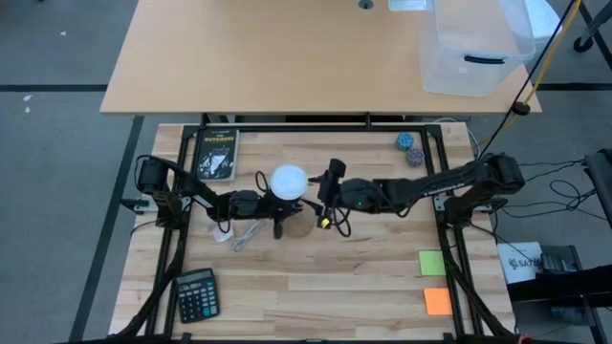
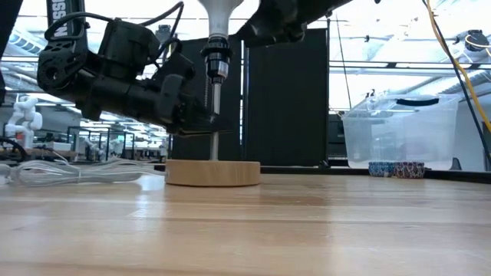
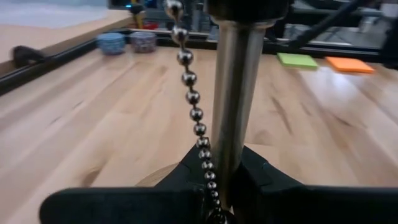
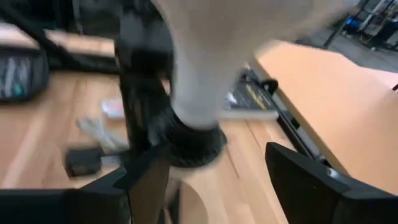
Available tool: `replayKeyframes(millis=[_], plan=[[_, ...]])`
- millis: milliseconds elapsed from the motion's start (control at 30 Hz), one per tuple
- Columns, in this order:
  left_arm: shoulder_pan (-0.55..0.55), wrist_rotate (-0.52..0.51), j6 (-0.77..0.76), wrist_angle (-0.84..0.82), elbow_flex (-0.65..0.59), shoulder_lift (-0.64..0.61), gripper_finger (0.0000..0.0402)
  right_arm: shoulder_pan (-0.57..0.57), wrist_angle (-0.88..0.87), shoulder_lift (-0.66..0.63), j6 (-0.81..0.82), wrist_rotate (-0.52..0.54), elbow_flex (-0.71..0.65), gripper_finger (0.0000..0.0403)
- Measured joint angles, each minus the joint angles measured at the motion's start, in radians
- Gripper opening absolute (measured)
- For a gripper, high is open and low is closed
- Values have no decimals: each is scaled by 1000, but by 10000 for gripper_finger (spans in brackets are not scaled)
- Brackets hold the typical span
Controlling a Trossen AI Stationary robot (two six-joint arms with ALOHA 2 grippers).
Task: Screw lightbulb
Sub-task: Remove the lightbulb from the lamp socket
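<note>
1. Down low, the left gripper (image 2: 201, 116) is clamped tight on the lamp's metal stem (image 3: 233, 112) — a brace, likely so the wooden base (image 2: 213, 172) cannot turn.
2. Higher up, the right gripper (image 4: 214, 168) has its fingers open off to one side, just above the level of the black socket (image 4: 193, 142), holding nothing.
3. Seated in that socket stands the lightbulb (image 1: 289, 181), dome up.
4. Beside the stem hangs a bead pull-chain (image 3: 189, 93).
</note>
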Motion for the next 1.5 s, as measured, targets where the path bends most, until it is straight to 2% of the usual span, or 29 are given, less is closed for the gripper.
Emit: replayKeyframes(millis=[133, 233, 733, 933, 1133, 1267, 1500], plan=[[1, -63, -19, -1, 0, 0, 33, 14, 120, 41, 23, 14, 1, 254], [1, -94, -34, -2, 0, 0, 33, 19, 192, 80, 23, 71, 1, 254], [2, -132, -63, -8, 0, -1, 33, -20, 674, 255, 2, 80, 0, 254], [2, -132, -63, -9, 0, -1, 33, -41, 709, 257, -15, 76, 0, 245], [2, -130, -63, -10, 0, -1, 33, -56, 731, 255, -6, 19, 0, 192], [3, -100, -44, -10, 0, -1, 33, -59, 728, 255, -11, -22, -1, 165], [5, 12, -9, -13, -2, -1, 33, -85, 719, 255, 3, -164, -2, 164]])
